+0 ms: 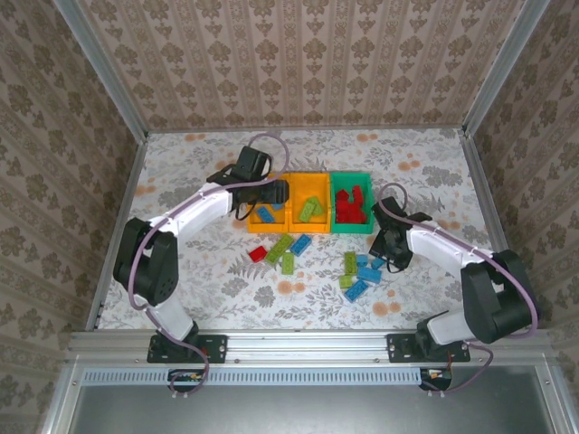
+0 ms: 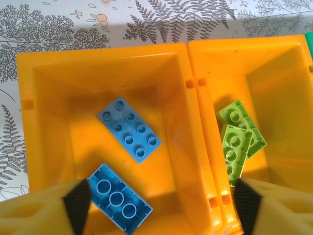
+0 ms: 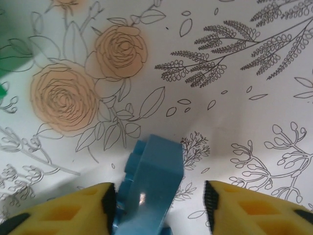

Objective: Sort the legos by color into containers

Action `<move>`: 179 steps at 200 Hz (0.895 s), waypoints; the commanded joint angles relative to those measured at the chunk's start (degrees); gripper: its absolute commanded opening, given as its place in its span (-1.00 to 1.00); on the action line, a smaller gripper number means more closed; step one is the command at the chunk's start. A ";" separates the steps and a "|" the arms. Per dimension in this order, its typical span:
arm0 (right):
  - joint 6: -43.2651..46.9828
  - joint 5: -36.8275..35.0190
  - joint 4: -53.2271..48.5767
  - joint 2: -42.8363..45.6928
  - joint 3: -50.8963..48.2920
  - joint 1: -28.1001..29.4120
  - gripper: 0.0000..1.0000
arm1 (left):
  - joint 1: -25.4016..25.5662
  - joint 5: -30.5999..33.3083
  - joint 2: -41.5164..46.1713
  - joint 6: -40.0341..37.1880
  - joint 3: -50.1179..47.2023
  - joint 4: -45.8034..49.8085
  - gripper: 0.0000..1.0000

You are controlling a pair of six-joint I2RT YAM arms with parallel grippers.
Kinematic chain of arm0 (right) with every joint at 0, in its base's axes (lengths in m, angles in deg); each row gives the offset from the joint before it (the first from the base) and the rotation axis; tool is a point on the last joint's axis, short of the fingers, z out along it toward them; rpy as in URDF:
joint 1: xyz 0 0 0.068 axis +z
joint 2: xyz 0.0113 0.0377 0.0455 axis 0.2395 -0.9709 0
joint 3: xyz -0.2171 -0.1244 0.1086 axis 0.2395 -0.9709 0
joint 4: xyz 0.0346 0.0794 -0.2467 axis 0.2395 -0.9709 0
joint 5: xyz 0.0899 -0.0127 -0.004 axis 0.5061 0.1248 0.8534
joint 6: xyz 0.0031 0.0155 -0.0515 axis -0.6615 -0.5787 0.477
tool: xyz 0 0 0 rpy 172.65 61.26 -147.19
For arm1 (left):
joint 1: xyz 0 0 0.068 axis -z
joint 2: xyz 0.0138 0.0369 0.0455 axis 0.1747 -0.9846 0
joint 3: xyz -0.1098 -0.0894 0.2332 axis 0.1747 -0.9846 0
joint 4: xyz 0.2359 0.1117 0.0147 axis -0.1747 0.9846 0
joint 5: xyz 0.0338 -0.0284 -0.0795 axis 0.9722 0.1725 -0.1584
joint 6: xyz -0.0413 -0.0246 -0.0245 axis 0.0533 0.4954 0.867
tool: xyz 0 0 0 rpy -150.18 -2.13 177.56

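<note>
My left gripper (image 1: 271,193) hovers open and empty over the left orange bin (image 2: 44,68). Two blue legos lie in that bin: one studs up (image 2: 129,128), one upside down (image 2: 119,198). The middle orange bin (image 2: 274,54) holds lime green legos (image 2: 239,134). Red legos fill the green bin (image 1: 351,178). My right gripper (image 3: 159,205) stands open low over the table, its fingers either side of a blue lego (image 3: 151,178) tipped on its side. The brick touches the left pad (image 3: 110,200); a gap separates it from the right pad.
Loose legos lie on the floral tablecloth in front of the bins: a red one (image 1: 258,253), green ones (image 1: 279,247) and a blue one (image 1: 299,243) at the centre, then a green and blue cluster (image 1: 360,271) beside my right gripper (image 1: 391,250).
</note>
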 commanded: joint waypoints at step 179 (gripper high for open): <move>6.59 24.35 23.66 -20.05 40.12 14.77 -0.69 | 0.55 12.14 27.50 6.06 -29.62 -4.78 1.00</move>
